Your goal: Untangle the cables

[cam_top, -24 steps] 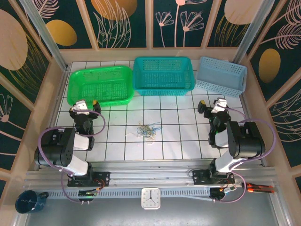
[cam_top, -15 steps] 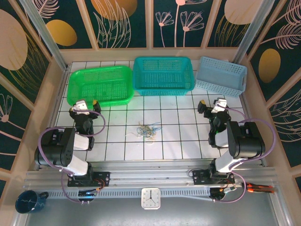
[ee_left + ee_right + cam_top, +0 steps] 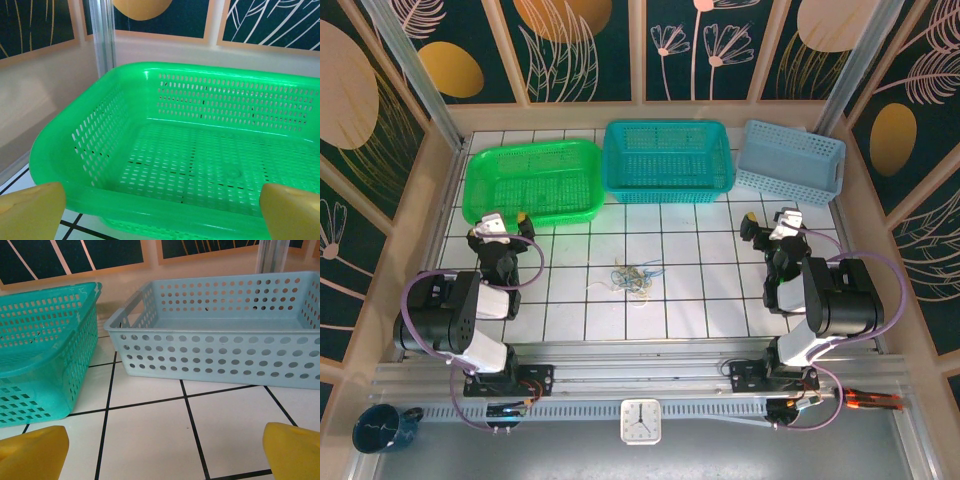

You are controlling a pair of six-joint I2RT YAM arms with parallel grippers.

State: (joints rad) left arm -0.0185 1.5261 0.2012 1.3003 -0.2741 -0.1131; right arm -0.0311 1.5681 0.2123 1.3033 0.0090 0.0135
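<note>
- I count from the top cam: 2 arms, 2 grippers, 3 baskets, 1 clump of cables (image 3: 635,278), 1 clock (image 3: 640,421), 1 mug (image 3: 380,428).
- Cables: one small knot on the white tiled table (image 3: 700,300), approx mid-table, betw the two arms. It lies nearer than the baskets and well apart from them. I see white, yellowish and light-blue strands mixed; too small for me to count single wires.
- Baskets stand in a row along the far edge: green basket (image 3: 532,182) far left, teal basket (image 3: 667,160) middle, light-blue basket (image 3: 790,160) far right.
- Left gripper (image 3: 500,225): left side, just nearer than the green basket, jaws spread wide w/ nothing held. Well apart from the cables.
- Right gripper (image 3: 770,225): right side, nearer than the light-blue basket, jaws also spread wide, nothing held. Well apart from the cables too.
- Left wrist cam adds detail: green basket close up w/ slotted walls and floor, plus 2 yellow fingertips (image 3: 31,212), one in each bottom corner of the frame.
- Right wrist cam adds: teal basket at left and light-blue basket at right, side by side w/ a narrow gap. Round holes in the light-blue walls, black tile lines in front, and 2 yellow pads (image 3: 32,452) in the bottom corners.
- Top cam gives me the near ledge: clock at centre, mug at the near-left corner.
</note>
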